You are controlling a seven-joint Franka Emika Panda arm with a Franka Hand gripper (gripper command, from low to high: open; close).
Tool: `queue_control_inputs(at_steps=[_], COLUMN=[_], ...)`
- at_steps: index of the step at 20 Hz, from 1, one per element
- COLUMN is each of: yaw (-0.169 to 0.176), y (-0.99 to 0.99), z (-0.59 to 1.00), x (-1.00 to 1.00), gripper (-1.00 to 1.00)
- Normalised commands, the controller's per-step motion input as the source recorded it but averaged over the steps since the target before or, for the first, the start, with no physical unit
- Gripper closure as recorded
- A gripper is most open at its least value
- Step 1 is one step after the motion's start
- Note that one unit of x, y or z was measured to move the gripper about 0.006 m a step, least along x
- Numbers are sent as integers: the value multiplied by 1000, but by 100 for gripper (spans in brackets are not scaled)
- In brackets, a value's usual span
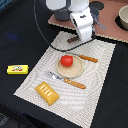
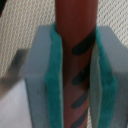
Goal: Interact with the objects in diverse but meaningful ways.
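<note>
Orange ridged bread block [image 1: 46, 92] lies nearest, on the striped placemat's [image 1: 97, 75] near corner. Beyond it — a fork with an orange handle [image 1: 66, 80], then a pale round plate [image 1: 79, 71] carrying the red tomato [image 1: 67, 60]. A knife with an orange handle [image 1: 86, 58] lies just past the plate. Yellow labelled bar [image 1: 17, 69] sits off the mat on the dark table [image 1: 20, 40], toward the exterior view's left. At the mat's far edge the gripper [image 1: 83, 42] hangs low — in the wrist view its teal-padded fingers [image 2: 56, 75] are pinched on a reddish-brown stick with dark stripes [image 2: 75, 55]. A grey pot [image 1: 64, 14] stands on the brown board [image 1: 110, 31] behind; a pale bowl [image 1: 123, 17] sits toward the exterior view's right.
</note>
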Motion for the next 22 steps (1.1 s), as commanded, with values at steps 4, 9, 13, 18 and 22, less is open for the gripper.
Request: queue_control_inputs(at_steps=[4, 9, 13, 18, 22], yaw=[-24, -8, -25, -43, -10], y=[139, 143, 47, -45, -416], z=[136, 539, 1000, 943, 446], x=[564, 542, 504, 445, 411], gripper=[-100, -100, -100, -100, -100])
